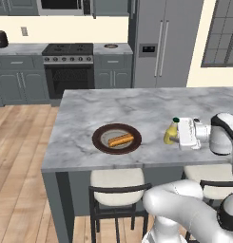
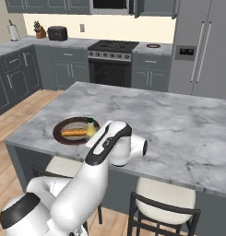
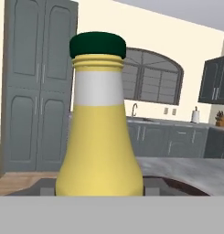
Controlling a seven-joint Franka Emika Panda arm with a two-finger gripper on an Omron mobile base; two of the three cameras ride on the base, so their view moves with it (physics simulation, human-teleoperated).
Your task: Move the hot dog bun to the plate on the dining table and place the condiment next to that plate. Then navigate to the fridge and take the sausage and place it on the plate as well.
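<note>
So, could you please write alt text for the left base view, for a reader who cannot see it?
The robot's pincer holds a yellow condiment bottle upright over a grey marble dining table, to the right of a dark plate with a hot dog bun on it. Behind are a stove and a fridge.

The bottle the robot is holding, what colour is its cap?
Dark green, on the yellow condiment bottle. The cap shows best in the hand view.
</note>
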